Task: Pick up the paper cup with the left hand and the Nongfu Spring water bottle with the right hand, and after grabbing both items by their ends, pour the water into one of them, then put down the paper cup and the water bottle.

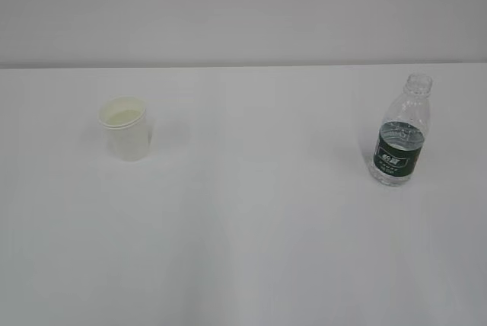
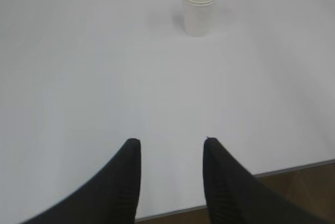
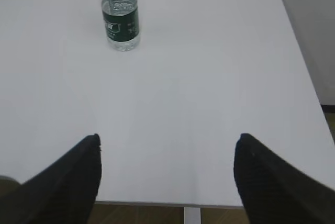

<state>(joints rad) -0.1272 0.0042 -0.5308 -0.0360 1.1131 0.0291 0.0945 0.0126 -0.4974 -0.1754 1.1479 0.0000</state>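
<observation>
1. Paper cup (image 1: 126, 128) stands upright on the white surface (image 1: 243, 250), left side in the exterior view. Plain white wall, cream inside, rolled rim. Whether it holds any liquid cannot be told.
2. Water bottle (image 1: 400, 137) stands upright on the right side of the same surface, well apart from the cup. Clear ribbed plastic, no cap on the neck, dark green label band with white marks around the lower body.
3. Water (image 1: 396, 174) shows as clear liquid in the lower part of the bottle; the upper part looks empty.
4. Neither arm appears in the exterior view.
5. Left end effector (image 2: 171, 141), seen from its wrist camera: two black fingers (image 2: 125, 177) with a moderate gap between the tips, nothing between them. It hangs over the near edge of the surface. The cup (image 2: 199, 8) stands far ahead, slightly right of the gap, untouched.
6. Right end effector (image 3: 167, 137), seen from its wrist camera: two black fingers (image 3: 267, 182) spread wide, nothing between them. It also sits over the near edge. The bottle (image 3: 120, 21) stands far ahead, left of the gap, its top cut off by the frame.
7. Brown floor (image 2: 293, 187) shows beyond the surface edge in both wrist views.
</observation>
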